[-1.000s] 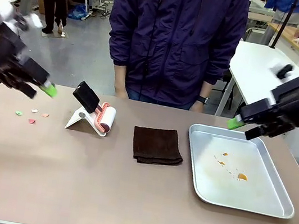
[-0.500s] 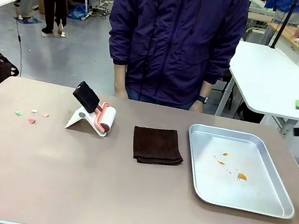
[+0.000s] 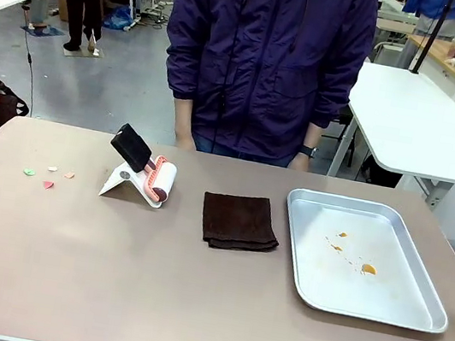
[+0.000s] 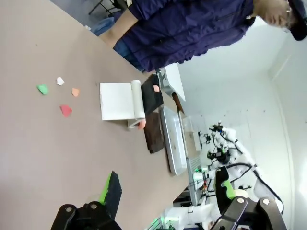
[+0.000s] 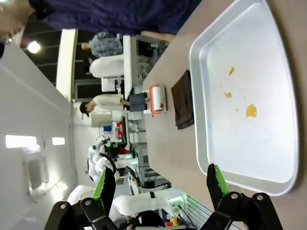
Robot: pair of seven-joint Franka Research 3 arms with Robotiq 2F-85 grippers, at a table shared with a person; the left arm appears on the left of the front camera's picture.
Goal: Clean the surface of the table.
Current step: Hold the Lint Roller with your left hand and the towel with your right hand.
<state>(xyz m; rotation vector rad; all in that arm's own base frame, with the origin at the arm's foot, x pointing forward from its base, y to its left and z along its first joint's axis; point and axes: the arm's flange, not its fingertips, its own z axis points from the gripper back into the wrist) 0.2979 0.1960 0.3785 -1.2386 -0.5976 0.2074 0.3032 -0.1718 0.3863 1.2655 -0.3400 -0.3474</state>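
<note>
The brownish table point(image 3: 148, 288) carries a few small coloured paper scraps point(image 3: 49, 176) at its left. In the left wrist view my left gripper point(image 4: 168, 191) is open and holds nothing, hanging off the table's point(image 4: 48, 143) left end with the scraps point(image 4: 62, 96) ahead of it. My right gripper point(image 5: 160, 184) is open too, hovering beyond the silver tray point(image 5: 259, 62) at the table's point(image 5: 165, 143) right end. Its green-padded fingers point(image 5: 104, 184) have nothing between them.
A lint roller on a white stand point(image 3: 144, 176) sits left of centre, with a dark brown cloth point(image 3: 239, 221) folded in the middle. The tray point(image 3: 412, 317) at the right has orange stains point(image 3: 368, 268). A person in a dark jacket point(image 3: 266, 64) stands at the far edge.
Both arms have pulled back out of the front view, the left one off to the left and the right one off to the right. Nothing on the table has moved.
</note>
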